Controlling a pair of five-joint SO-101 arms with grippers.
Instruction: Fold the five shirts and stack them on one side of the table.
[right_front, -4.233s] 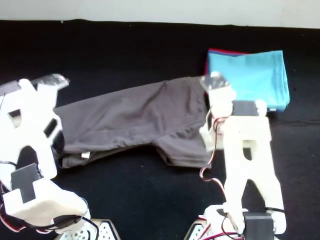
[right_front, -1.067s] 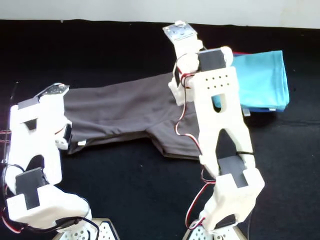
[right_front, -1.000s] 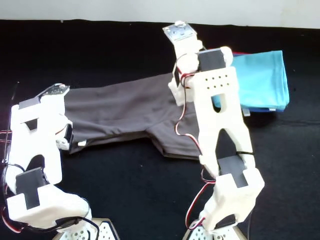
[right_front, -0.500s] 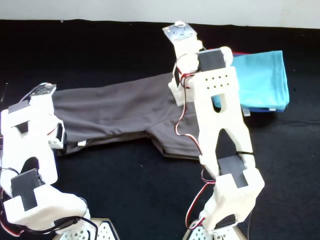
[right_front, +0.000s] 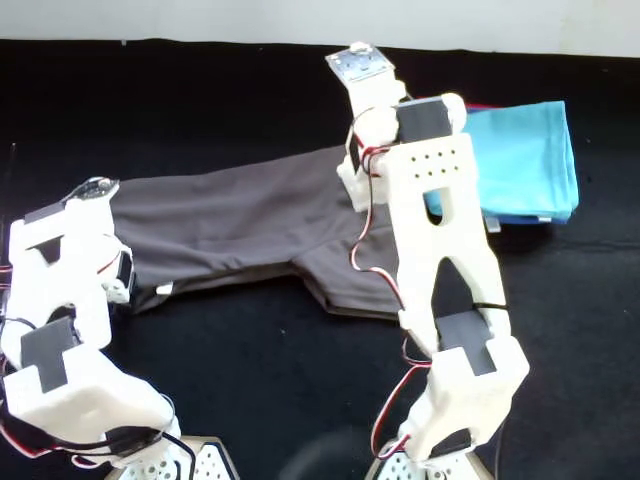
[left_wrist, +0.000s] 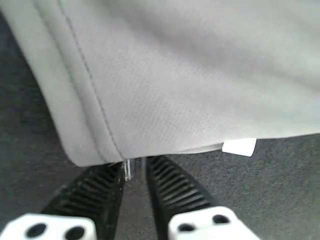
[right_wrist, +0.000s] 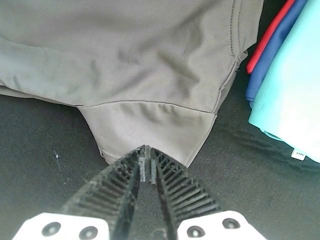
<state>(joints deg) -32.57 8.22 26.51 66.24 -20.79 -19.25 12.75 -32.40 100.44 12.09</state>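
Left wrist view: my left claw (left_wrist: 134, 162) pinches the grey shirt (left_wrist: 175, 90) hem; right claw (right_wrist: 146, 150) closed, empty, above it.

The grey shirt (left_wrist: 175, 75) is matt, finely knitted cloth; the table cover (right_front: 200, 90) is black matt fabric; the right arm (right_front: 440, 230), smooth white plastic.

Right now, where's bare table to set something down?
Far strip behind the shirt, left of the stack. Near patch between the left arm and right arm. Near-right corner, in front of the stack. Crowded: the middle, under shirt and right arm.
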